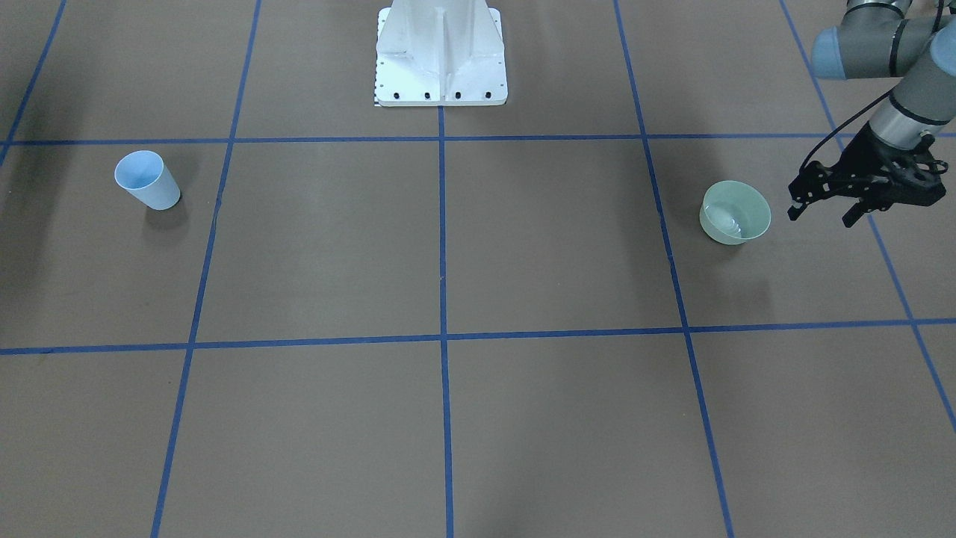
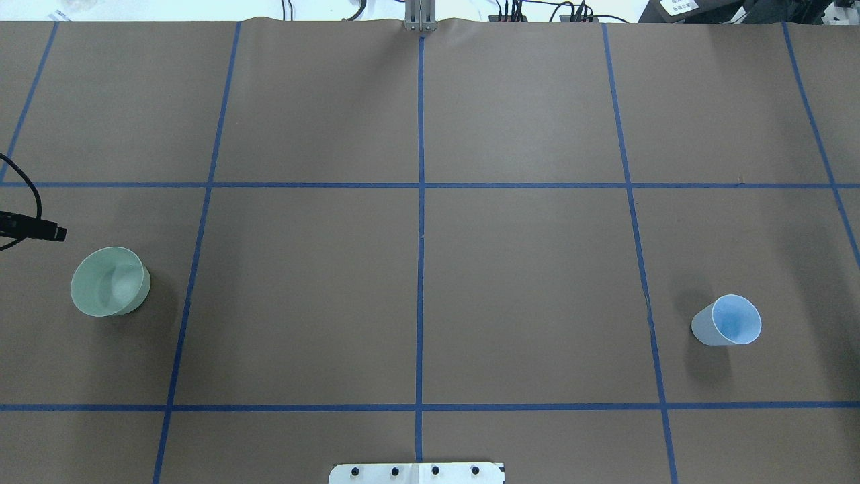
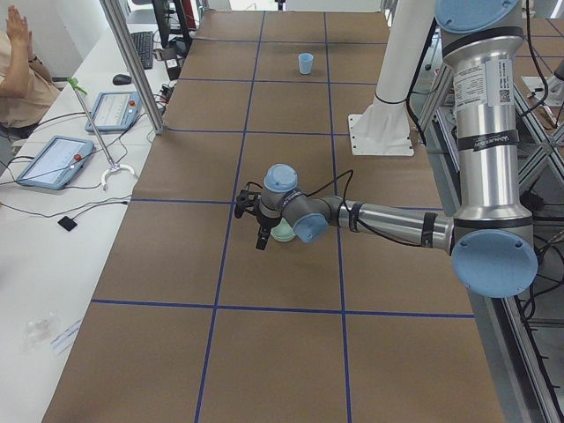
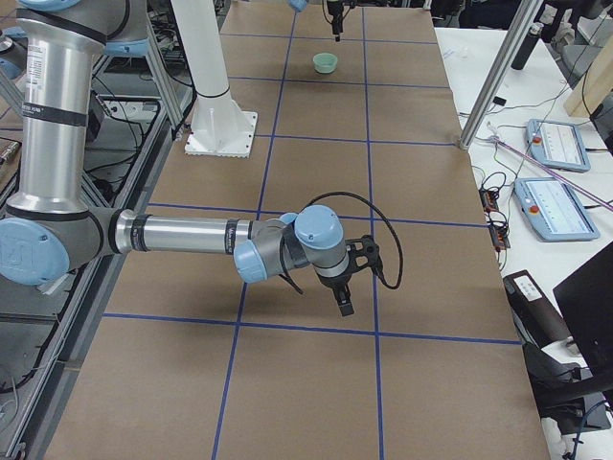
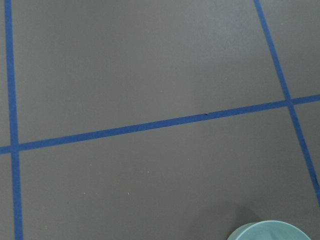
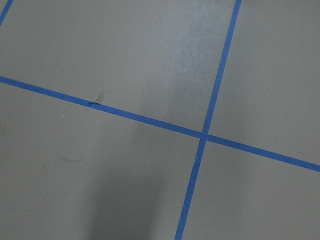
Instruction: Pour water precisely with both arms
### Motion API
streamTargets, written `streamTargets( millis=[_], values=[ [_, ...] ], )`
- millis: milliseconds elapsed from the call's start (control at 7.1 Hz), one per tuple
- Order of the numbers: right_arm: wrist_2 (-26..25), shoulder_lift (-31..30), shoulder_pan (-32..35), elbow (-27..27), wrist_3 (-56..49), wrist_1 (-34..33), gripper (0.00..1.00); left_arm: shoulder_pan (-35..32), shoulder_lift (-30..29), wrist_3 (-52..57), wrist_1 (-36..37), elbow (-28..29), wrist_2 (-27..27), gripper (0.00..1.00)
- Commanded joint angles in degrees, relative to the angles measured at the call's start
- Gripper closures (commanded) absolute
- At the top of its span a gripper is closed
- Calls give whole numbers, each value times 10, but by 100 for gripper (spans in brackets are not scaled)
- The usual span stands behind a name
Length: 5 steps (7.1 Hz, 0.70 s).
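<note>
A pale green bowl (image 1: 736, 211) stands upright on the brown table; it also shows in the overhead view (image 2: 107, 281) and at the bottom edge of the left wrist view (image 5: 270, 231). My left gripper (image 1: 821, 217) is open and empty, and hovers just beside the bowl on its outer side. Only one of its fingertips (image 2: 52, 232) shows in the overhead view. A light blue cup (image 1: 148, 179) stands upright at the table's other end (image 2: 729, 320). My right gripper (image 4: 345, 292) hangs over bare table and shows only in the right side view; it is open.
The white pedestal (image 1: 441, 60) stands at the robot's edge of the table, midway. Blue tape lines (image 2: 420, 269) grid the brown surface. A side bench with tablets (image 3: 53, 159) and a seated operator (image 3: 18, 53) runs along the far edge.
</note>
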Motion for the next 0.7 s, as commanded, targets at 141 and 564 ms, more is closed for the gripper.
streamTargets(
  millis=[141, 564],
  values=[
    [0, 0, 0, 0, -1, 0, 0, 73, -3, -26, -6, 3, 51, 5],
    [0, 2, 0, -1, 0, 0, 0, 89, -3, -18, -6, 11, 51, 84]
  ],
)
